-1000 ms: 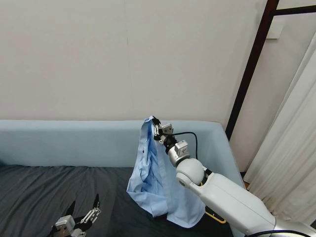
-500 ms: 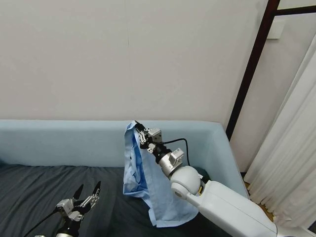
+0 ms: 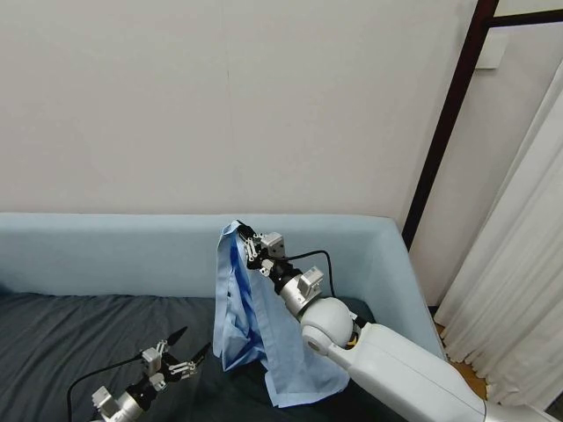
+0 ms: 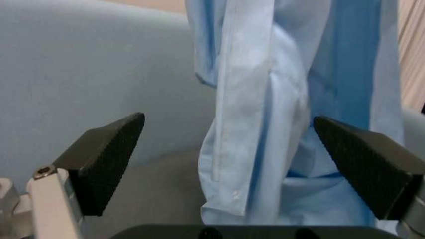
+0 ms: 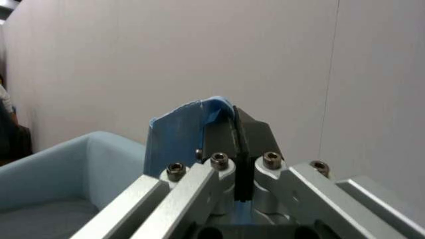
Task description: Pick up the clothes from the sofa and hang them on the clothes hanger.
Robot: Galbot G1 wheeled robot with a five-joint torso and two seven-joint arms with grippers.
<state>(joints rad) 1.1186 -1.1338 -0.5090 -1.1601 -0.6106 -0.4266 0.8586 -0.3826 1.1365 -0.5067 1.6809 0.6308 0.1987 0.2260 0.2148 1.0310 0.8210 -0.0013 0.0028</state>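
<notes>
In the head view the right gripper [image 3: 250, 249] stays clamped on the top of the blue shirt [image 3: 244, 318], which hangs below it over the sofa [image 3: 106, 255], and the left gripper [image 3: 192, 345] has swung nearer the hem than half a second ago. In the left wrist view its fingers [image 4: 109, 152] stand wide apart with the shirt ahead between them, top and hem cut off. In the right wrist view the fingers pinch a fold, and the rest is hidden behind them.

Sofa [image 3: 114, 253]: light blue, with the back along the wall [image 3: 220, 105] and a raised arm at the right end.
Seat [image 3: 62, 338]: dark grey cover, slightly creased.
On seat: nothing plainly lying flat.
Shirt [image 3: 242, 321]: pale blue, hanging over the seat's right part; whether its lower hem touches the cover cannot be told.
</notes>
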